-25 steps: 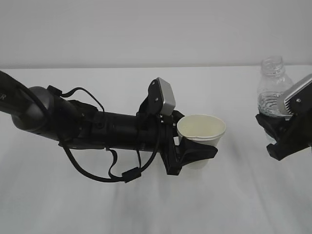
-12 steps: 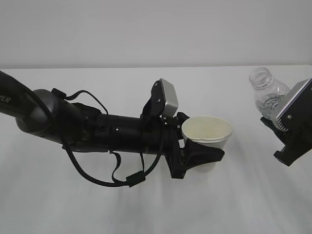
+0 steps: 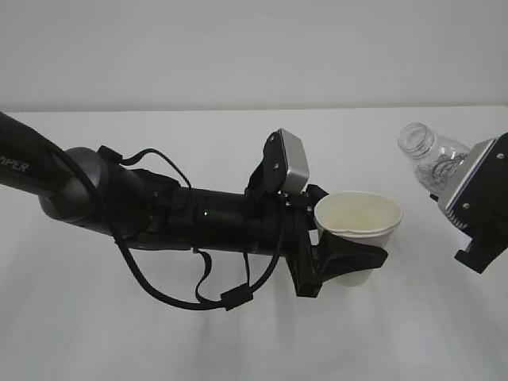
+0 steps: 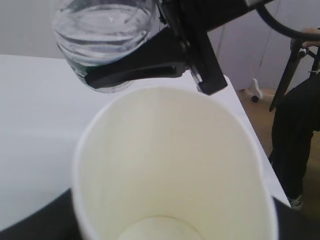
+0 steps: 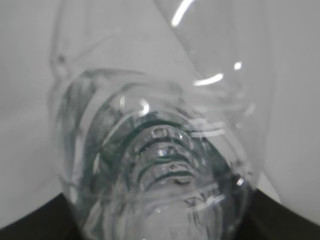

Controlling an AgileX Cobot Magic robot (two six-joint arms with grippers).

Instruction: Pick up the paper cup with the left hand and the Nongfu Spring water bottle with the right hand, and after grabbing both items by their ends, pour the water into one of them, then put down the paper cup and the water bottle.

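The fingers of the left hand (image 3: 345, 266) are closed around the lower part of the paper cup (image 3: 359, 234), one black finger wrapping the front of its wall, and the cup stands upright with its mouth open to the top. The cup is lifted off the white table (image 3: 238, 333) and sits a little right of the middle. Compared with a second ago, this hand has carried the cup further to the right, toward the other arm.

The fingers of the right hand (image 3: 464, 214) grip the Nongfu Spring water bottle (image 3: 432, 159) at its lower part; in the right wrist view the bottle fills the picture between the two dark fingers. The big change is here: a second ago the bottle was upright, and now it is tilted, its capless neck pointing to the left and slightly upward, toward the cup. The neck is near the cup rim but not yet over it. In the left wrist view the water (image 4: 102, 25) lies inside the bottle, and the inside of the cup looks dry.

I judge that the pour is being prepared, not begun; more tilt and a closer approach seem needed.

Count: one cup, one bottle, two grippers, one table.
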